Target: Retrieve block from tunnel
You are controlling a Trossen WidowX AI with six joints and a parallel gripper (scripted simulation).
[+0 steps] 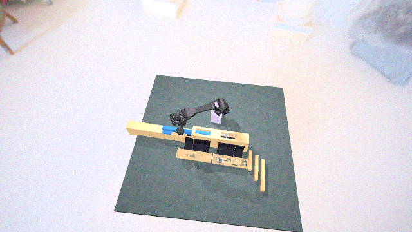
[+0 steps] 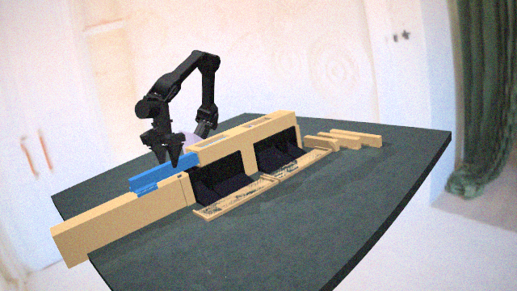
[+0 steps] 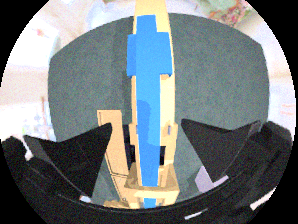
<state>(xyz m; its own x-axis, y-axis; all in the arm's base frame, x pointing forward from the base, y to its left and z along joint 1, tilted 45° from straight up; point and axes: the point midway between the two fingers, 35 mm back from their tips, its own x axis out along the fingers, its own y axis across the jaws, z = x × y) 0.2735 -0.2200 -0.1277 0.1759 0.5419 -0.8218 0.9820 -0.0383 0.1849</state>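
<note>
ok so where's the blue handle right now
In the exterior view, the blue handle sticks out of the tunnel's left end, below the open hand.
</note>
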